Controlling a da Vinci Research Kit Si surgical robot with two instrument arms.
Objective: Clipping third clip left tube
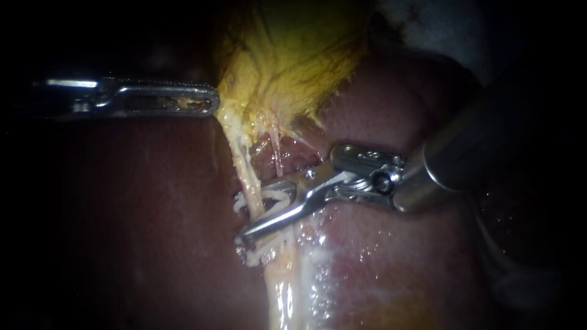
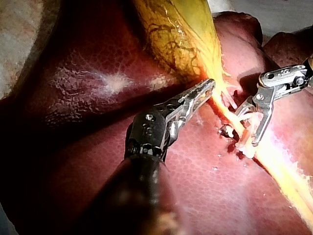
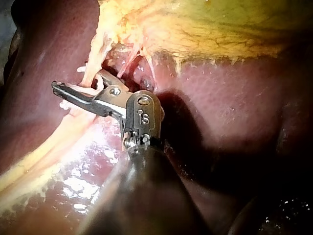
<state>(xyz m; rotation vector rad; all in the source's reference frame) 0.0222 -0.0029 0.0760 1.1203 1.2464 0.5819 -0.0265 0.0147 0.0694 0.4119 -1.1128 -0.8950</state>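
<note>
Left instrument [image 1: 213, 101] comes in from the left edge with its shaft level. Its windowed jaws lie together, clamped on the fringe of the gallbladder [image 1: 293, 55], and yellow scraps show through the jaw window. The left wrist view agrees: the jaw tip sits at the narrow yellow end of the gallbladder, where the strands begin. Liver [image 1: 122, 220] is dark red and wet, lying under everything. The gallbladder is yellow and veined, hanging from top centre and tapering down into pale stringy tissue. Left tube [image 1: 243, 160] is the thicker cream strand running down from that taper. It slants slightly rightward, then widens into a glistening yellow band over the liver. A white clip [image 1: 276, 197] sits open around the left tube, held in the right instrument's jaws; a second white clip [image 1: 257, 254] crosses it lower down, near the first but apart from it. Thinner tube [image 1: 276, 150], pinkish, stands just beside the left tube and ends in the raw pocket above the upper clip. Right instrument [image 1: 255, 212] comes in from the right on a thick grey shaft, jaws apart and straddling the left tube. The short upper jaw is just above the upper clip, and the long lower jaw crosses the tube between the two clips. Cannot tell whether either jaw presses on the tube. The right wrist view shows the same spread, with pale tissue in the gap.
</note>
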